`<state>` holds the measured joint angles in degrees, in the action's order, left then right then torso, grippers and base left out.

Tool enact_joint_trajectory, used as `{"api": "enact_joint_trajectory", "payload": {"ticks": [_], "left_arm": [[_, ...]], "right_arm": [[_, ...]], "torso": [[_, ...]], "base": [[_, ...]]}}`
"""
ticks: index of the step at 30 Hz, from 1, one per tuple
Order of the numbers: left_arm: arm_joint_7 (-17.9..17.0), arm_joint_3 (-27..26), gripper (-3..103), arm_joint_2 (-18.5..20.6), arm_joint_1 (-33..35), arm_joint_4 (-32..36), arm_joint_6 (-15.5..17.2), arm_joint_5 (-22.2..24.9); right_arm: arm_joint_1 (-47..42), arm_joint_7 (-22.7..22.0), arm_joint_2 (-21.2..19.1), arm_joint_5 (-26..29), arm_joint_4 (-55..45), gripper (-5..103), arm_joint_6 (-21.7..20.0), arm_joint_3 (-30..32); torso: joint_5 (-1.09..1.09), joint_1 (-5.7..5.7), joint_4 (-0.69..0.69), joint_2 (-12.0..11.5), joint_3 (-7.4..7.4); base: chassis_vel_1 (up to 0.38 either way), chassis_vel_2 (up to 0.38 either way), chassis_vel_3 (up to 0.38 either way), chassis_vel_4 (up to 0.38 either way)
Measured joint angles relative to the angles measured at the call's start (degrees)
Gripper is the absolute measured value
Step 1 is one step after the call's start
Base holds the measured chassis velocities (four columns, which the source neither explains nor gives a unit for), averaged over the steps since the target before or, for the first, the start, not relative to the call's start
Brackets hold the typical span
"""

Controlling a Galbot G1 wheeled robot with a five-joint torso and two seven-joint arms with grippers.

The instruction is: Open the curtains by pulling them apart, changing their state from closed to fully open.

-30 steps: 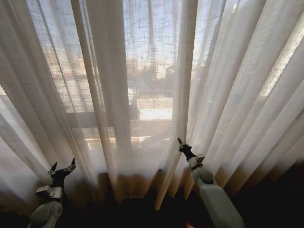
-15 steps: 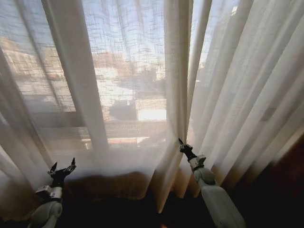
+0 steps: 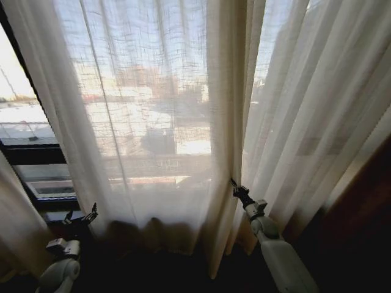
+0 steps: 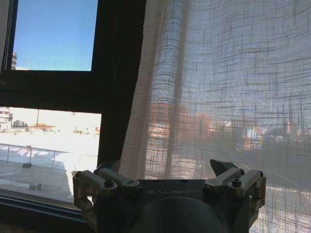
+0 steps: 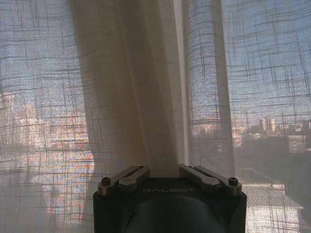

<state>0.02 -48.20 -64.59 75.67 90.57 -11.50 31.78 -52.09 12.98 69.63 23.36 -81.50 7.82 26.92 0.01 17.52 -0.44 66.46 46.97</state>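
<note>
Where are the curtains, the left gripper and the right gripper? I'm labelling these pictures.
curtains [image 3: 153,110], head view, on the sheer middle panel.
left gripper [image 3: 81,215], head view, between its fingertips, low beside the bare window.
right gripper [image 3: 234,184], head view, at its fingertips against a pleat.

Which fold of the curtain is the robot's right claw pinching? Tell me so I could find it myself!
Start at the big window hung with tall sheer white-cream pleated curtains. Near the middle runs a thick, creamy bunched fold, top to bottom. The right gripper touches its lower part, and the fabric gathers between the gripper's fingers. Unlike the see-through cloth beside it, this fold looks solid, hiding the buildings outside.
</note>
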Motion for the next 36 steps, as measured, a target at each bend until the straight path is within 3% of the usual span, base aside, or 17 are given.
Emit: {"api": "enact_joint_trajectory", "payload": {"ticks": [36], "left_arm": [[0.0, 0.0, 100, 0.0, 0.0, 0.0, 0.0, 0.0]], "right_arm": [[-1.0, 1.1, 0.0, 0.8, -0.4, 0, 1.9, 0.7]], "torso": [[0.03, 0.0, -0.02, 0.0, 0.0]], "base": [[-0.352, -0.352, 0.351, 0.344]]}}
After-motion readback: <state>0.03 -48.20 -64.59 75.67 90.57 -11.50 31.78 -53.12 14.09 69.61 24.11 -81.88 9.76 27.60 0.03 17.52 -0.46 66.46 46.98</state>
